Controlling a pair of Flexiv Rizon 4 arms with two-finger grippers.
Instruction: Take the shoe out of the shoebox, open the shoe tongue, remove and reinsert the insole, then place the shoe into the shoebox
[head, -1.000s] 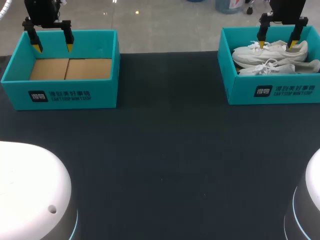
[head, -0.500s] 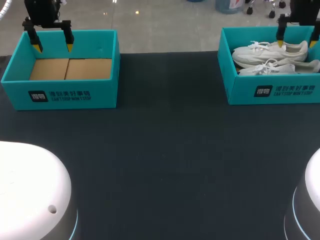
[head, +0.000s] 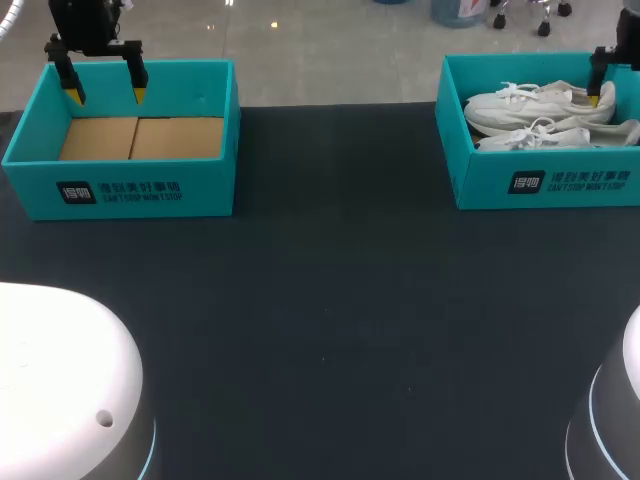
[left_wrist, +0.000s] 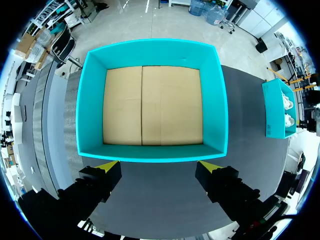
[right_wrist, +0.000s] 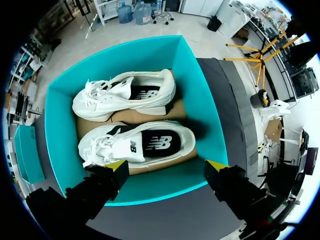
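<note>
- Right box (head: 490, 185), teal, far right on worktop (head: 330, 300): two white shoes (right_wrist: 135, 142) lie side by side on its cardboard floor. Their dark insoles carry a logo.
- Left box (head: 200, 190), teal, far left: shows its cardboard floor.
- White print (head: 120, 191) on both front walls.
- Left fingers (left_wrist: 107, 166) spread above left box, gripping nothing.
- Right fingers (right_wrist: 118, 167) spread above right box, clear of shoes.

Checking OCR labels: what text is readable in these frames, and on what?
Front of left shoebox: a logo and two lines of white print, too small to read.
Front of right shoebox: same print, too small.
Shoe insoles: white logo marks, no legible words.
</note>
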